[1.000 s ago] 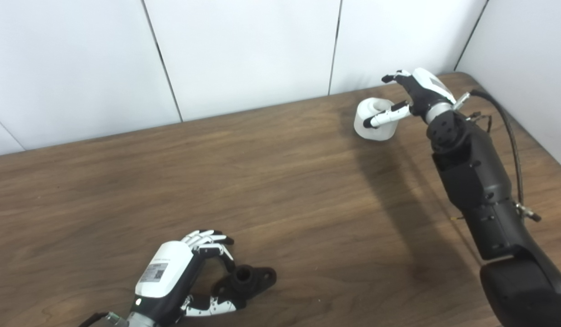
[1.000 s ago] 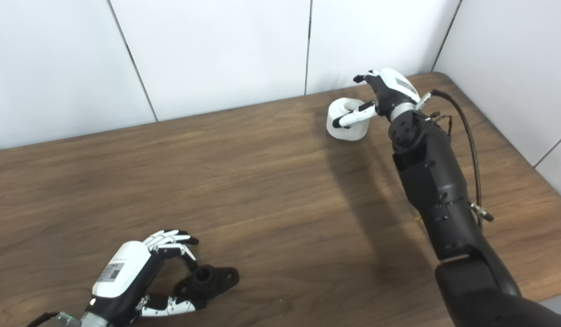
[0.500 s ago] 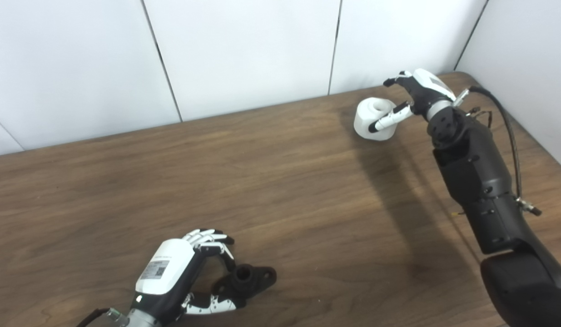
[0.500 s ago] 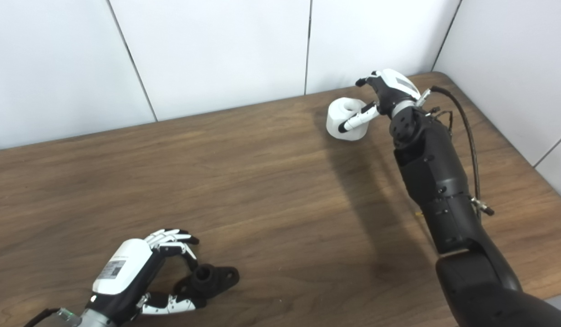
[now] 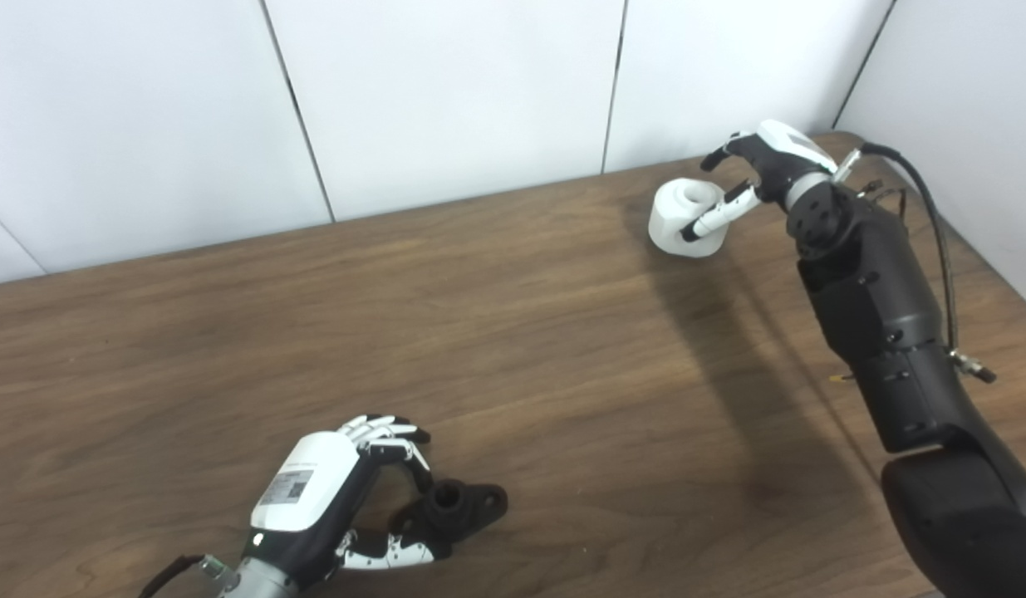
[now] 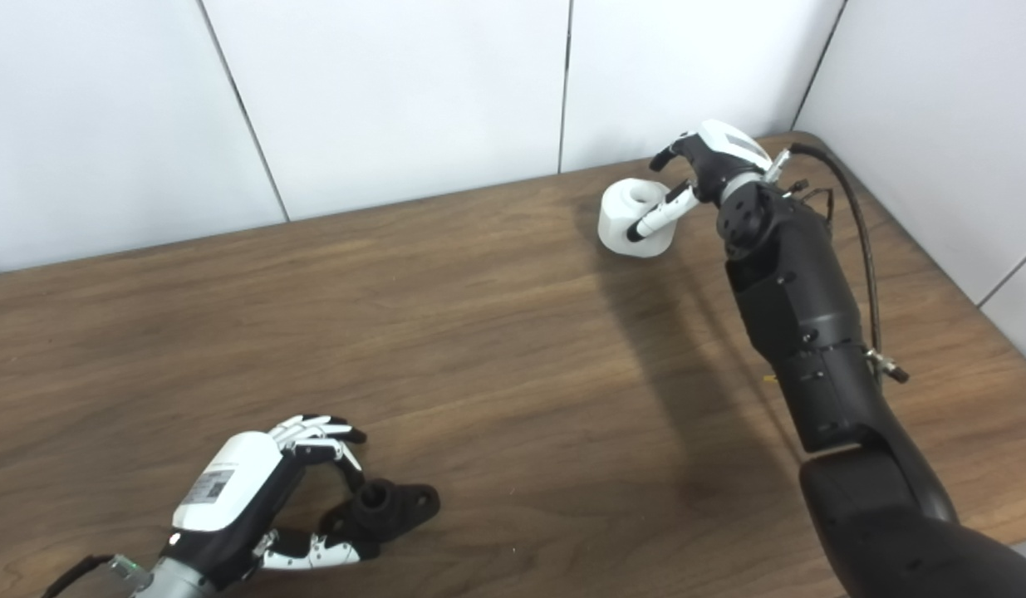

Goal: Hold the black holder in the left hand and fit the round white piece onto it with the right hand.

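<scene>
Wooden table, white panelled wall behind and at far right.

L hand, near front edge, left of centre. Palm-back up, fingers curled over, thumb reaching in from below. Black holder sits on the table betw. fingers and thumb. Thumb tip appears to touch its near side; fingertips hang just over its left end. Can't tell if the grip is firm or only a loose cage, so contact uncertain. Holder looks flat on the wood, not lifted: short round socket pointing up, flat lobe w/ a small hole sticking out to the right.

R hand, far right corner, arm stretched a long way out from the bottom right. Round white piece sits there by the wall, hollow centre facing up and slightly toward camera. Thumb lies across the front face of the piece, other fingers are clear of its back/top edge. Hand is open around the piece, so R hand is not grasping it yet. Whether the piece rests on the table or is lifted a little: can't tell; it looks tilted.

Black cable loops along the R forearm. Arm throws a long dark shadow across the wood.

Holder and white piece well apart, opposite corners of the work area.
</scene>
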